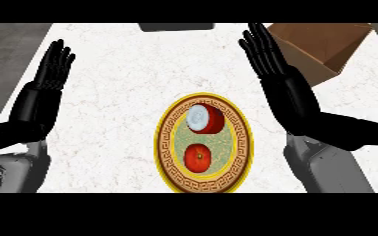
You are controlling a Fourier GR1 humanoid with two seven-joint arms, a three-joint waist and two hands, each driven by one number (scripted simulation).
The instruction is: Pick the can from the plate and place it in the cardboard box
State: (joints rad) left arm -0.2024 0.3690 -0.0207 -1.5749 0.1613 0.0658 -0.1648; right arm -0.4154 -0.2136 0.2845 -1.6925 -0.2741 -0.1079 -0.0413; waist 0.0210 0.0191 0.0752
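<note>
Here, the right robot hand (pixel 267 55) stands black and flat at about two o'clock of the view, its fingers straight and together, pointing toward twelve, holding nothing. The left robot hand (pixel 53 67) rests at about ten o'clock near the view's edge, fingers likewise straight and upward, with nothing in it. Both come off grey forearms that enter from eight and four o'clock.

Just beyond the right robot hand, toward one o'clock, lies the open brown cardboard box (pixel 332 47), tilted, its inside showing bare. Between the two forearms, at six o'clock of the view, sits the round gold-rimmed plate with a patterned border and green centre (pixel 171 152) on the white marbled tabletop (pixel 125 70). On the plate lies the red can with a pale silver end (pixel 204 119) facing up, at the plate's twelve o'clock part. At the plate's six o'clock part sits a red tomato (pixel 197 158), near the can. At twelve o'clock of the view a dark grey flat object (pixel 176 26) shows at the tabletop's far edge
</note>
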